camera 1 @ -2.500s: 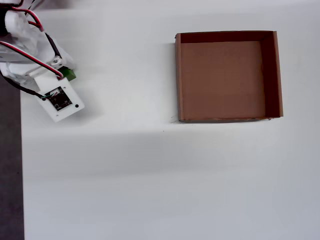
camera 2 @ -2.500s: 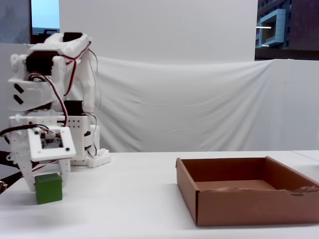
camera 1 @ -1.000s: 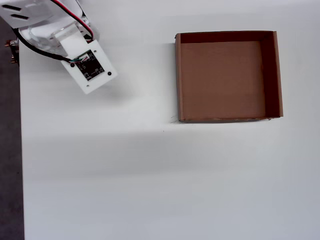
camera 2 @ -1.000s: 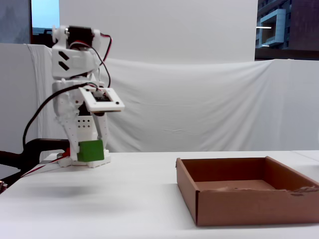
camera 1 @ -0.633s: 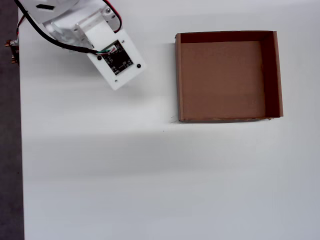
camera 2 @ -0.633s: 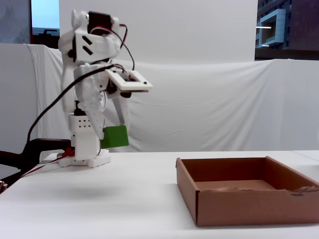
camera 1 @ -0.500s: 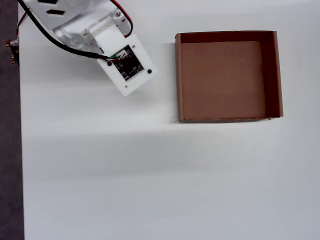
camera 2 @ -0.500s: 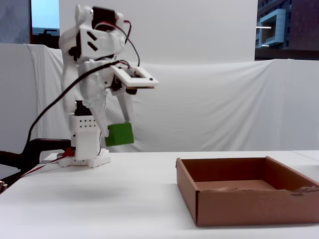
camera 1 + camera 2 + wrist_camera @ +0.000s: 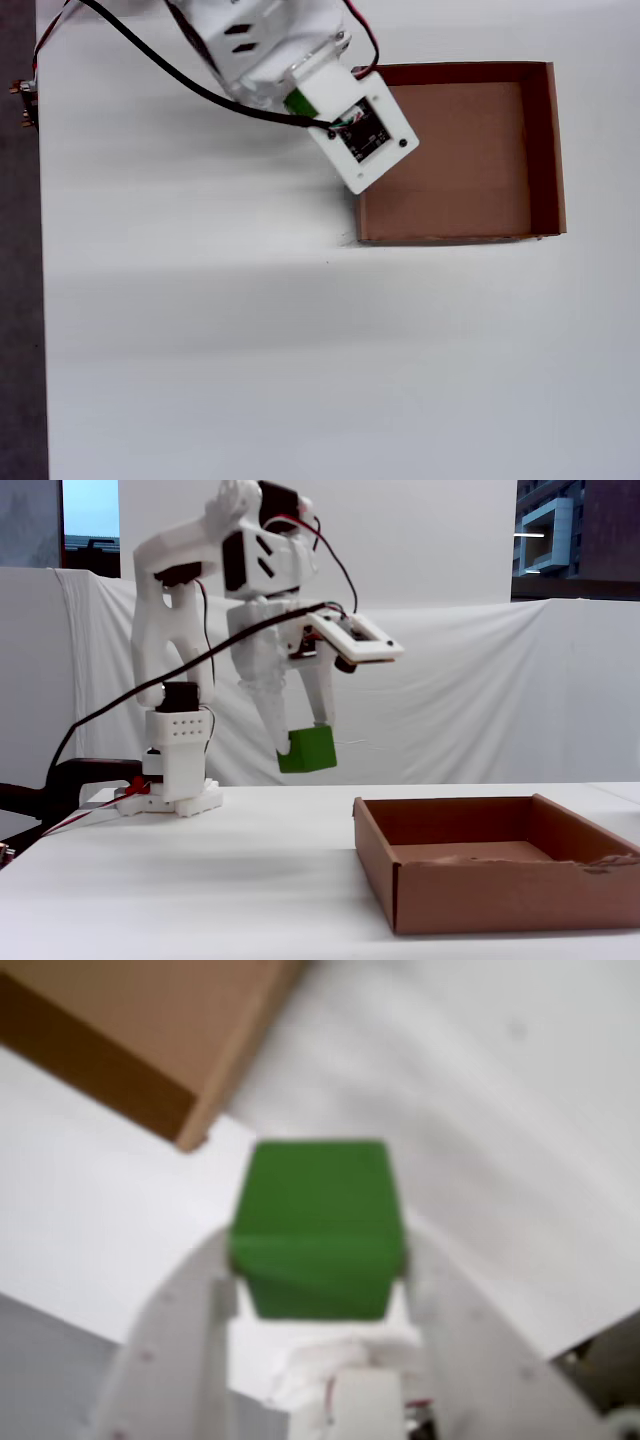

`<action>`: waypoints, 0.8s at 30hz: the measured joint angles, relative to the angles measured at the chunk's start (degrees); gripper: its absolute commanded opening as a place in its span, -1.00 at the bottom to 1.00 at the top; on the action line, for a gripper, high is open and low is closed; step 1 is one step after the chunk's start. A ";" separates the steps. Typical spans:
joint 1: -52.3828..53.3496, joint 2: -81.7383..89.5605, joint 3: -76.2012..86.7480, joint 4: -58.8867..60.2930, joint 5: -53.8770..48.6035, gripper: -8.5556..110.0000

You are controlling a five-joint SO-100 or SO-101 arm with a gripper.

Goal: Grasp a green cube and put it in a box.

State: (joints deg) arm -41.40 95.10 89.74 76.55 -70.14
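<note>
White table (image 9: 250, 880) | hand (image 9: 305, 742) clamps tilted green cube (image 9: 307, 750) | left of box (image 9: 480, 875), aloft

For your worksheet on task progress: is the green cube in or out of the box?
Out. The green cube hangs in the tool, above the table, left of the box in the fixed view.

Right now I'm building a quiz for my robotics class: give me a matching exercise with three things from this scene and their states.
Things:
1. green cube
2. box
3. gripper

States:
A. empty, resting on the table
B. shut around something, raised above the table
C. held in the air, just outside the cardboard wall

Pairs: 1-C, 2-A, 3-B
</note>
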 measured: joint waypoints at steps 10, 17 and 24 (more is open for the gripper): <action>-6.50 -9.32 -8.53 0.18 2.55 -0.59; -8.88 -17.05 -13.97 0.44 4.04 -0.59; -8.96 -24.43 -20.92 0.53 4.31 -0.59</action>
State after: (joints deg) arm -50.36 70.66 68.82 77.08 -65.83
